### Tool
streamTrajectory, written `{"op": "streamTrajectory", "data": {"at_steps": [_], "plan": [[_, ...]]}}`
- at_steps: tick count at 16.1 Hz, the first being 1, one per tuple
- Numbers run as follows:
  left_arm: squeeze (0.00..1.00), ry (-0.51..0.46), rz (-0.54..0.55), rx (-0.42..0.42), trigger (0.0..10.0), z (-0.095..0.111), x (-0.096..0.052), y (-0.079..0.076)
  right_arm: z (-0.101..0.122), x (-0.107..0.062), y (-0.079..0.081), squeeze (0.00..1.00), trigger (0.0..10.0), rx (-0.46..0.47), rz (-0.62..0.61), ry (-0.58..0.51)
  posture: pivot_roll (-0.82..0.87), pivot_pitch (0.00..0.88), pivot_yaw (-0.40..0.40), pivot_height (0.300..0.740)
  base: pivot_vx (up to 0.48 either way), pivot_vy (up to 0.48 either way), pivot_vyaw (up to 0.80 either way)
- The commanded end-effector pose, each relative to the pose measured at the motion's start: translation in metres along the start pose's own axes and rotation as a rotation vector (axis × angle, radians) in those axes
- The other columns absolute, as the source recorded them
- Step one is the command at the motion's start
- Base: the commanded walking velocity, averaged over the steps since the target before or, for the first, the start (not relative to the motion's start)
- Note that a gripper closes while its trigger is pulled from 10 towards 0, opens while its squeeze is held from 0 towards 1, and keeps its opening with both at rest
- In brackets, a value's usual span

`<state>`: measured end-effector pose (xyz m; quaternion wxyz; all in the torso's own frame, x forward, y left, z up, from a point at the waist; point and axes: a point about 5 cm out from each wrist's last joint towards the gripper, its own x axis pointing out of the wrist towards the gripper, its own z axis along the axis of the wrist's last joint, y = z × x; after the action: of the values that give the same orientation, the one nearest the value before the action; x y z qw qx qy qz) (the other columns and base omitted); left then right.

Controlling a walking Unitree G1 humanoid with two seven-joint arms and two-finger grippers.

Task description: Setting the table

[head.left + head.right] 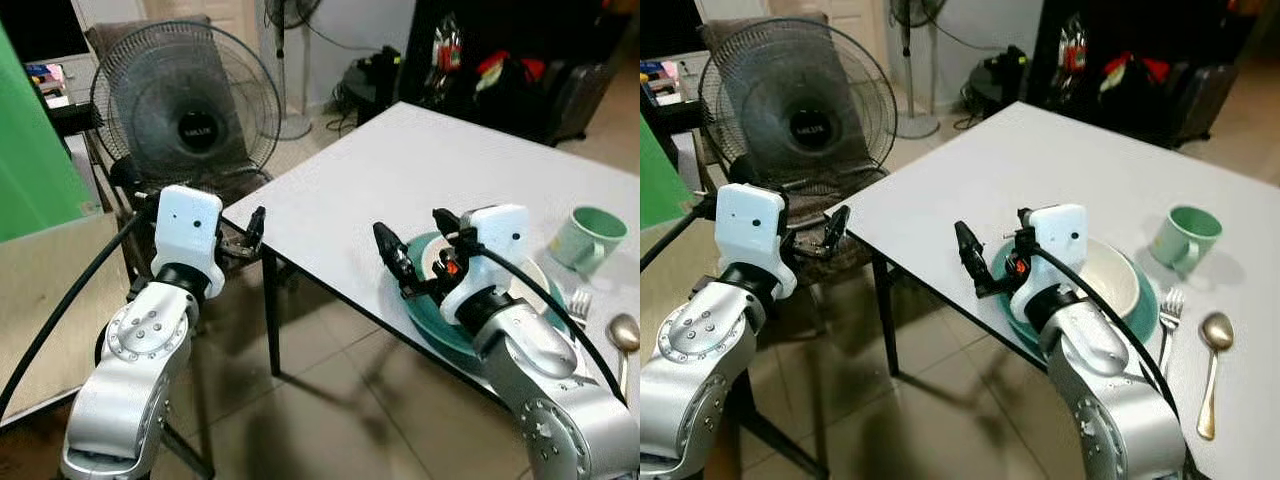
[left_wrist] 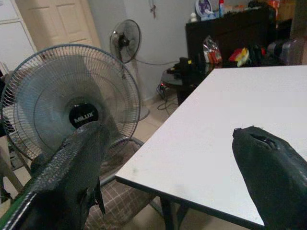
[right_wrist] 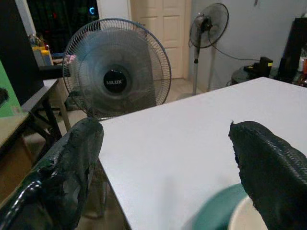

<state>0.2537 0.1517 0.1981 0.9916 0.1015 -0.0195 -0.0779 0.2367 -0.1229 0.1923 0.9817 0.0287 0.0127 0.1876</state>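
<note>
**Moving at the place setting, nothing in either gripper**

Moving over the near edge of the white rectangular counter (image 1: 1060, 170), right gripper (image 1: 992, 252) above the rim of the round teal plate (image 1: 1145, 312), jaws spread wide and empty. Left gripper (image 1: 243, 237) off the counter's corner, beside the big grey floor fan (image 1: 185, 105), jaws parted with nothing between them; left wrist view confirms a clear gap between the two black fingers (image 3: 268, 167).

Setting laid out so far: white bowl (image 1: 1110, 275) sitting in the teal plate at the near edge; pale green ceramic mug (image 1: 1185, 236) just beyond, apart from the plate; silver fork (image 1: 1170, 310) lying just beside the plate's right rim, possibly touching, hard to tell; gold-toned metal spoon (image 1: 1212, 370) next to the fork, apart from it.

Judged step: placement of plate and bowl looks done, right arm free above them. Task appears well along for one setting; no knife or napkin seen.

Next move, as a guess: either straightening the plate, which sits very close to the counter edge, or going for another item. Any nudge calls for jaws low at the plate rim and a push inward, away from the edge, without knocking the fork. Risk: plate tipping off the near side.
</note>
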Motion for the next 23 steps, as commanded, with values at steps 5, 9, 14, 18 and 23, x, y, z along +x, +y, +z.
{"op": "streamTrajectory", "data": {"at_steps": [5, 9, 14, 18, 23], "plan": [[0.00, 0.001, 0.020, 0.017, 10.0, 0.004, -0.001, 0.007, -0.010, 0.002, 0.002, 0.00, 10.0, 0.046, 0.048, 0.005, -0.08, 0.002, 0.023, 0.740, 0.000, 0.271, 0.80], [0.00, -0.003, 0.024, 0.019, 10.0, 0.006, -0.002, 0.007, -0.014, 0.002, -0.001, 0.00, 10.0, 0.075, 0.051, 0.005, -0.07, 0.004, 0.012, 0.740, 0.000, 0.307, 0.60], [0.00, -0.001, 0.029, 0.020, 10.0, 0.005, -0.001, 0.006, -0.017, 0.006, -0.006, 0.00, 10.0, 0.091, 0.028, 0.018, -0.07, 0.005, 0.003, 0.740, 0.000, 0.322, 0.00], [0.00, 0.009, 0.035, 0.026, 10.0, 0.001, 0.000, 0.006, -0.019, 0.009, -0.007, 0.00, 10.0, 0.088, 0.022, 0.038, -0.08, 0.009, -0.001, 0.740, 0.000, 0.321, 0.00], [0.00, 0.030, 0.034, 0.035, 10.0, -0.004, 0.000, 0.005, -0.020, 0.010, -0.007, 0.00, 10.0, 0.102, 0.021, 0.032, -0.08, 0.007, 0.006, 0.740, 0.000, 0.317, 0.00]]}}
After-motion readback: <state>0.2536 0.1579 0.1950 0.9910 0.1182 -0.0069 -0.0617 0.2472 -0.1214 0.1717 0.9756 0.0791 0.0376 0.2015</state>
